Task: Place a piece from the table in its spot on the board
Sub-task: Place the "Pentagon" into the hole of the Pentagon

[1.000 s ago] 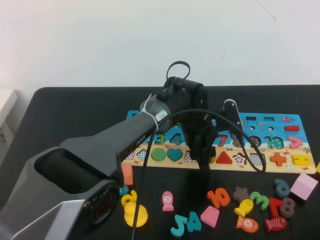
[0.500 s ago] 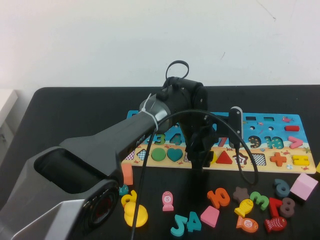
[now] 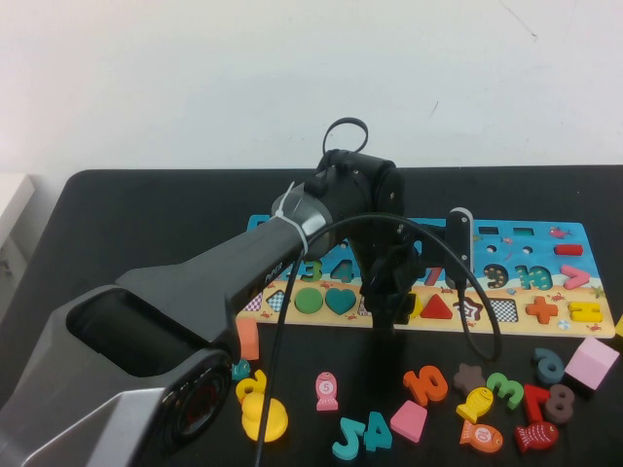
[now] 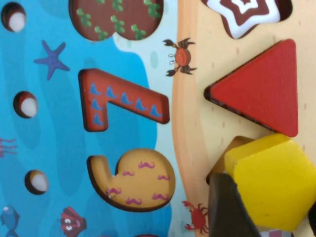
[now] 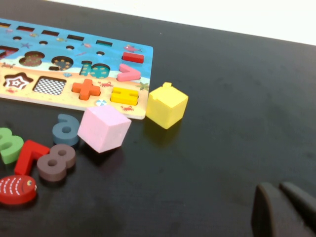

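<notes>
The left arm [image 3: 195, 292] consists of a grey, matte link that widens toward the camera into a hollow, box-shaped housing. A round joint cover with a reddish, glossy face sits at the near end. The wrist section is black and bulbous. A white cable tie [image 3: 290, 219] wraps the link just behind the wrist. A black cable [image 3: 487, 311] runs along the arm, loops above the wrist and sweeps out in a wide arc. The left hand [image 3: 391, 292] is black with dark fingers [image 4: 229, 207]. The right hand [image 5: 284, 212] shows two dark, rounded, matte fingertips.
</notes>
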You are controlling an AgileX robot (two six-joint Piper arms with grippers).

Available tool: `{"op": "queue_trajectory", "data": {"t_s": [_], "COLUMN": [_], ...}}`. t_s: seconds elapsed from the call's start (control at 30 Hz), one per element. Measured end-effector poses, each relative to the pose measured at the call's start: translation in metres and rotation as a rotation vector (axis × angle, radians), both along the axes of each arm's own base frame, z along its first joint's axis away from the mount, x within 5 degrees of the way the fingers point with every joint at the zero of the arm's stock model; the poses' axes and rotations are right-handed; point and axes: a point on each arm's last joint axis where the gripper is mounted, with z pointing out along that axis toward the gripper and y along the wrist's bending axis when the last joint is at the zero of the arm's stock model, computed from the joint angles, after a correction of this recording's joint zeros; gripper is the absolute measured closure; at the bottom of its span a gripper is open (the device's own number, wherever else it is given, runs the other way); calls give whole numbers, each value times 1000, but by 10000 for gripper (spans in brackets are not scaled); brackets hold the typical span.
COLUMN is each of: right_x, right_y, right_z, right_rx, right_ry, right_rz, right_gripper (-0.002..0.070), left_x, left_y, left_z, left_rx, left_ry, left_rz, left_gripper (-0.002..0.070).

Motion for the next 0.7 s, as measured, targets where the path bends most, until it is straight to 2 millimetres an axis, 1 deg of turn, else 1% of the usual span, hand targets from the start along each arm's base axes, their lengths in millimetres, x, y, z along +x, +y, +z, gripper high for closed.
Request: {"op": "queue_trajectory", "data": {"t_s": [0.33, 0.53, 0.7], "right_x": [0, 0, 0], "right_y": [0, 0, 0], "right_z": [0, 0, 0], "right_rx": [0, 0, 0], "right_ry": [0, 0, 0], "right_rz": [0, 0, 0], "right_gripper": [658, 657, 657], "left_x": [0, 1, 2], "left_y": [0, 0, 1], "left_z": [0, 0, 0], "left_rx": [-2, -13, -28], "left_ry": [4, 22, 44], "left_rz": [10, 83, 185], "left_gripper": [372, 372, 372]}}
